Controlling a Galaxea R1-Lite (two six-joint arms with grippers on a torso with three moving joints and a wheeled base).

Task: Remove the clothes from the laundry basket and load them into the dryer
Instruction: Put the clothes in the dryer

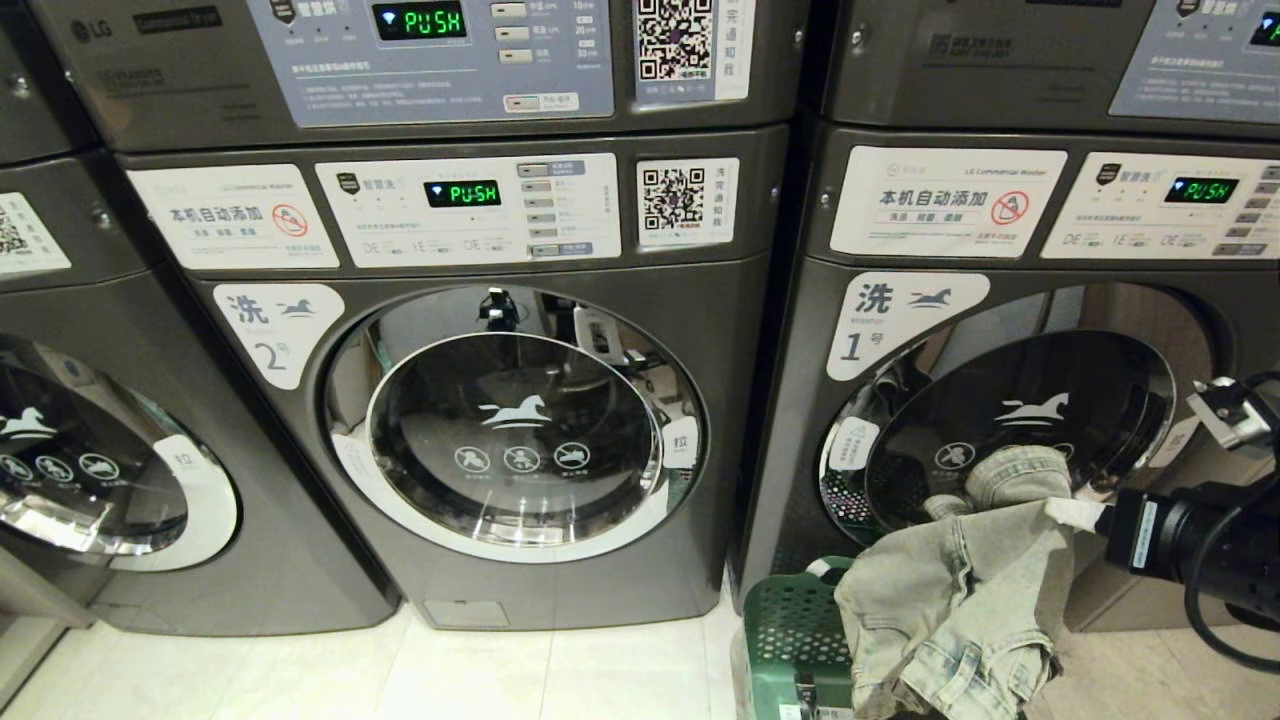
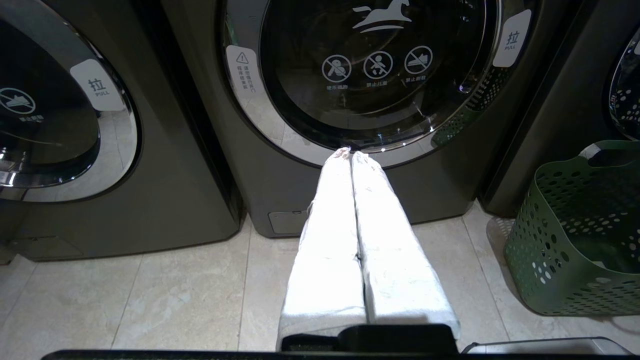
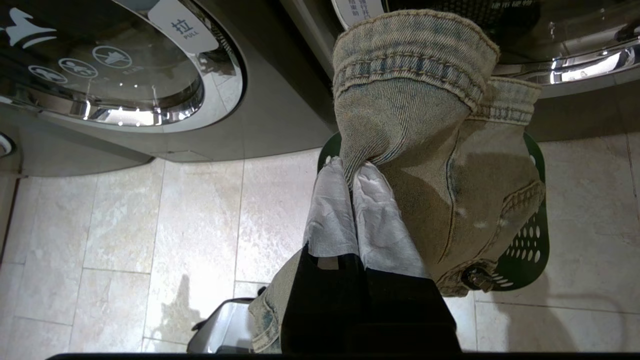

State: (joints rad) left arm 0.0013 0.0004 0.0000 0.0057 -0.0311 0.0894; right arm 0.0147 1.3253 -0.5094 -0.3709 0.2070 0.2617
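A self-service laundry: stacked grey coin-type machines [image 1: 480,400] in a row, QR-code stickers [image 1: 673,197], "PUSH" displays [image 1: 461,193], tiled floor [image 1: 450,670].

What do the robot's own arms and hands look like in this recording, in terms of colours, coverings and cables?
Both hands have two long fingers wrapped in white cloth-like covers on black bases: the left hand and the right hand. In the head view the right arm is a black cylinder with a white label and looping black cables.

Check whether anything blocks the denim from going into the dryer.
The right end effector grips the denim above the laundry basket. Facing it is only the horse-marked washer door, apparently shut. The dryer's own door is out of view, so whether it blocks the way cannot be told.
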